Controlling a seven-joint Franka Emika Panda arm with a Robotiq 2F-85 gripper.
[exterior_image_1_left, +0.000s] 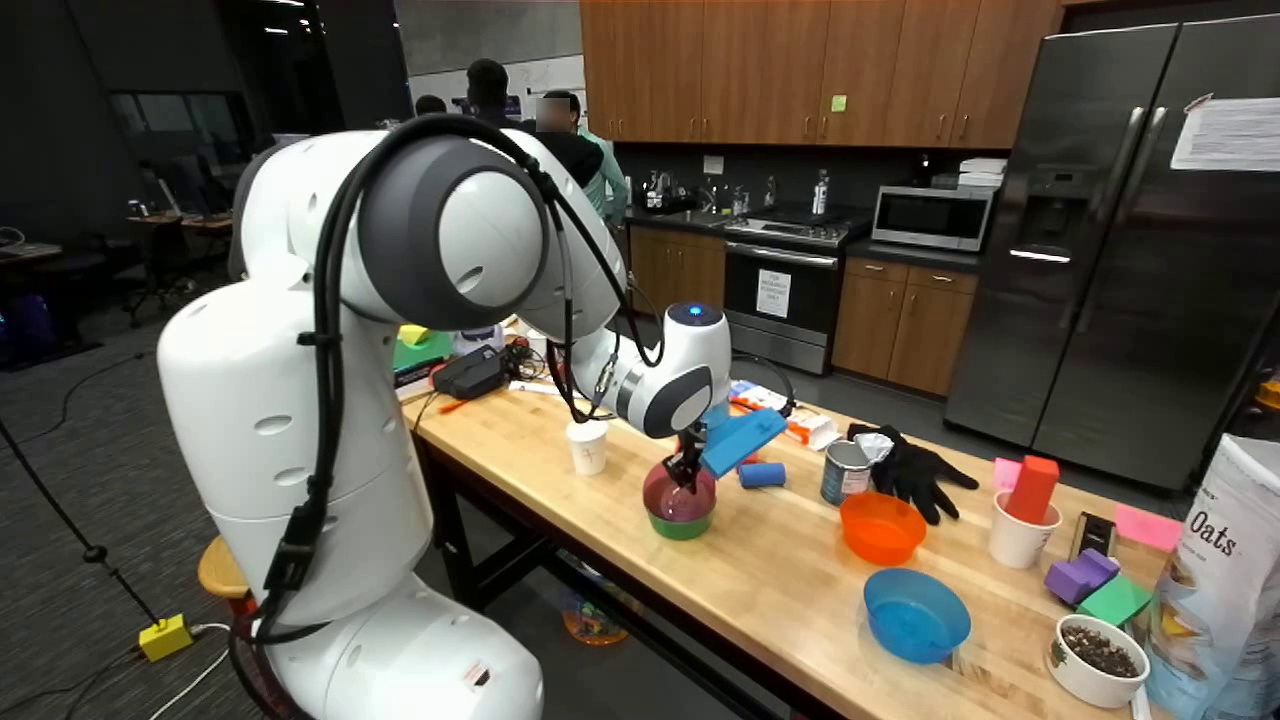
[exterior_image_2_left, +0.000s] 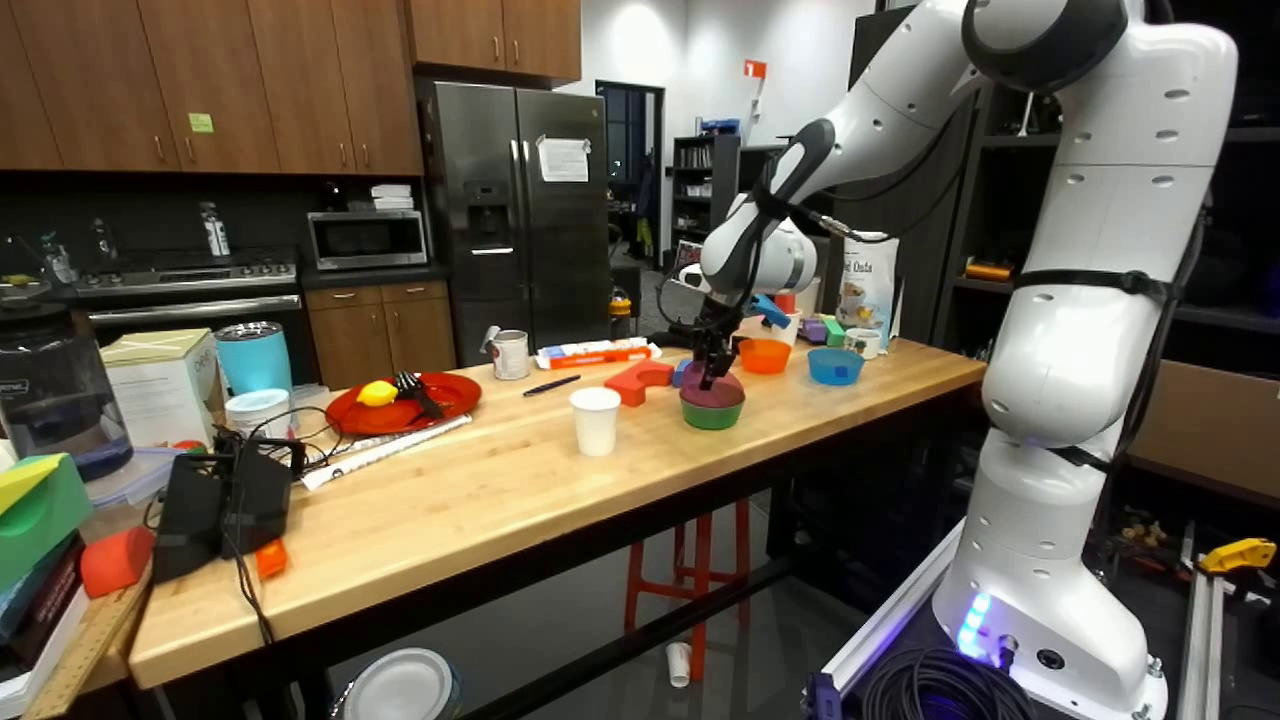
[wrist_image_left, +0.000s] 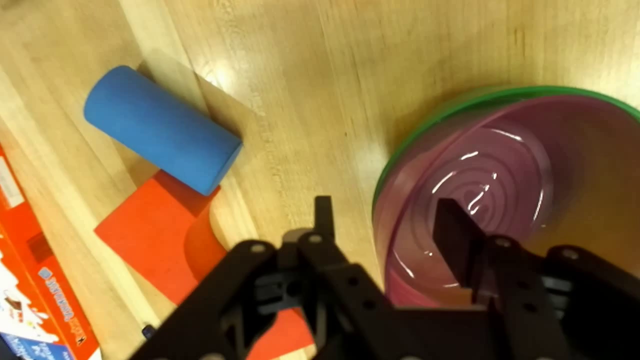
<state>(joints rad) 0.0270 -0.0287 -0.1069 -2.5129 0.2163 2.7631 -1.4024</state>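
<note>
Nearest the camera, the white robot arm (exterior_image_1_left: 230, 400) takes up much of the left half of an exterior view. Beyond it, the wooden worktop (exterior_image_1_left: 770, 580) slants down to the lower right corner of that frame. Black and jointed, the gripper (wrist_image_left: 384, 210) shows along the bottom of the wrist view with its two fingers spread: one hangs outside the bowls, the other over the inside of the purple bowl (wrist_image_left: 595, 145), the rims passing between. Whether either finger touches a wall, I cannot tell. That bowl sits tilted in the slightly wider green bowl (exterior_image_1_left: 681, 527), near the middle of both exterior views. An orange bowl (exterior_image_1_left: 883, 528) and a blue bowl (exterior_image_1_left: 917, 615) stand towards the lower right in an exterior view. Left of the nested pair in the wrist view lies a red block (wrist_image_left: 150, 230). A white cup (exterior_image_2_left: 596, 422) stands upright near centre in an exterior view. On its side, a blue cylinder (wrist_image_left: 162, 127) lies just beside the red block, upper left in the wrist view.
</note>
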